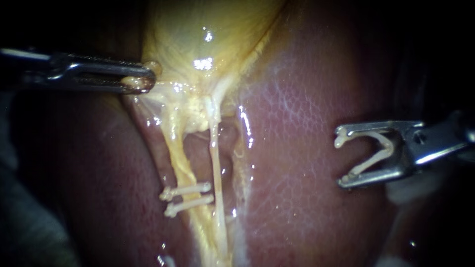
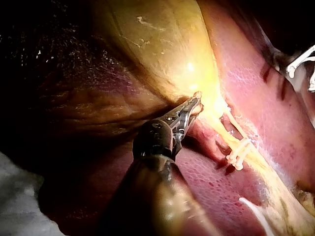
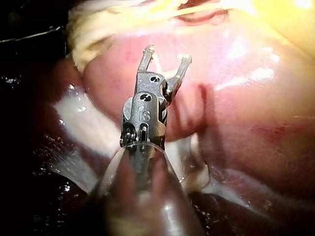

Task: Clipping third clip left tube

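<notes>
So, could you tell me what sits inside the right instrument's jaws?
A white clip, spread in a V, each leg against one jaw of the right instrument. Nothing else inside. Its back end is in view.

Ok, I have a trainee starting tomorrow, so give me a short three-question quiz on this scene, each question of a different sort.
1. True or false: the left tube already carries two clips.
2. What does the left instrument grip? A the liver, B the gallbladder, C a tube.
3. Fill in: the right instrument holds an open ____ between its jaws, off to the side of both tubes.

Key: 1 true. 2 B. 3 clip.
</notes>
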Robot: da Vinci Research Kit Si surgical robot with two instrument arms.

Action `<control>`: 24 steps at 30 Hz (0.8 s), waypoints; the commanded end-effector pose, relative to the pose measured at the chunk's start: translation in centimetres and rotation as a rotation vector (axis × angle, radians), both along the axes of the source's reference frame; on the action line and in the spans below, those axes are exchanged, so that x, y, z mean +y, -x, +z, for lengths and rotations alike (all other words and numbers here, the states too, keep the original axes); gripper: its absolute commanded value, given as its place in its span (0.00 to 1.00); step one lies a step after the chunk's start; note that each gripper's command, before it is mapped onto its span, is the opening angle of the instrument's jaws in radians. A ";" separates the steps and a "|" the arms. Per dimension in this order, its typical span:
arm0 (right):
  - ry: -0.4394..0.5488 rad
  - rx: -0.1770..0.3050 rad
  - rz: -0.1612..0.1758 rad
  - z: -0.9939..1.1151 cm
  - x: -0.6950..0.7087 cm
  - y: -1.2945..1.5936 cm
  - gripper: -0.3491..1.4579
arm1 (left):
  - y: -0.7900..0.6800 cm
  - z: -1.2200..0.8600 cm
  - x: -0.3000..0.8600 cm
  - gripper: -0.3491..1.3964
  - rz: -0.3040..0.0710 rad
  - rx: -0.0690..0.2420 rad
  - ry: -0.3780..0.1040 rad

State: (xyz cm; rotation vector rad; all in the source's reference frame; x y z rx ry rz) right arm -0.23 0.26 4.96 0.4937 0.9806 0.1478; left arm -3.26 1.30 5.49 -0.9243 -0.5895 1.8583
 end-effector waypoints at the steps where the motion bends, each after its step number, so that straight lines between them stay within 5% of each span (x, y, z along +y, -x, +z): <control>1: -0.008 0.003 0.006 0.01 0.00 -0.07 0.44 | 0.00 0.00 0.00 0.00 0.000 0.000 0.000; 24: -0.262 0.098 0.102 0.55 -0.06 -1.38 0.44 | 0.01 0.00 0.00 0.00 0.000 0.001 0.000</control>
